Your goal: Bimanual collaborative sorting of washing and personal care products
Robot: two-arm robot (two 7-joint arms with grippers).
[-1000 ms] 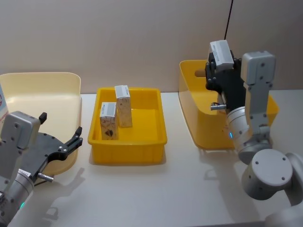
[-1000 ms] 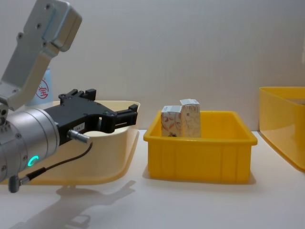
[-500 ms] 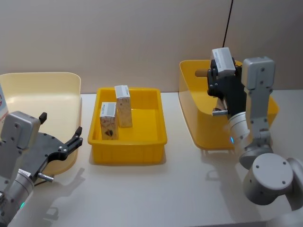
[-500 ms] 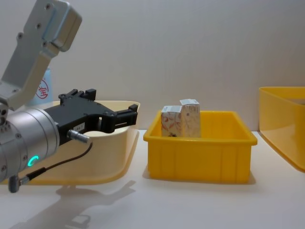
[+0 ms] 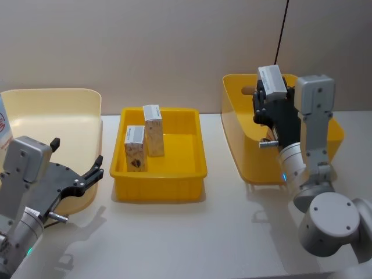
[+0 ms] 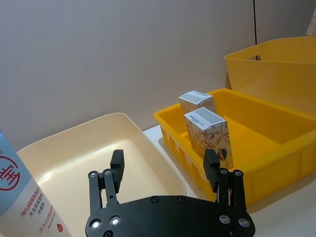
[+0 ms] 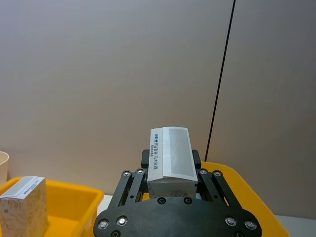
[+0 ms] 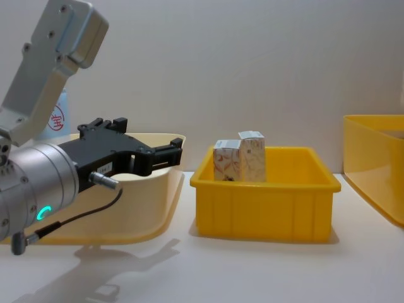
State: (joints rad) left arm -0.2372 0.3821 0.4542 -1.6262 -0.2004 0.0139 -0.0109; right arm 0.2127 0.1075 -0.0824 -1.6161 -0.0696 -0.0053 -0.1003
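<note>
Carton (image 7: 169, 154) gripped upright in the right hand (image 5: 271, 93) hangs over the tall yellow bin (image 5: 244, 145), seemingly for sorting. Two matching cartons (image 5: 145, 137) stand in the middle tray (image 5: 186, 177). Left hand (image 6: 165, 170) waits spread wide beside the cream bin (image 5: 58, 104) and blue tube (image 6: 24, 197).

Lab bench: plain wall (image 5: 145, 40), bins (image 5: 160, 168)

Both arms are silver-grey, with round joint housings and boxy grey wrist blocks. Each black gripper, the left gripper (image 6: 165, 174) and the right gripper (image 7: 170, 174), carries a plate studded with silver screws. A thin black cable loops under the left wrist, beside a small teal light.
</note>
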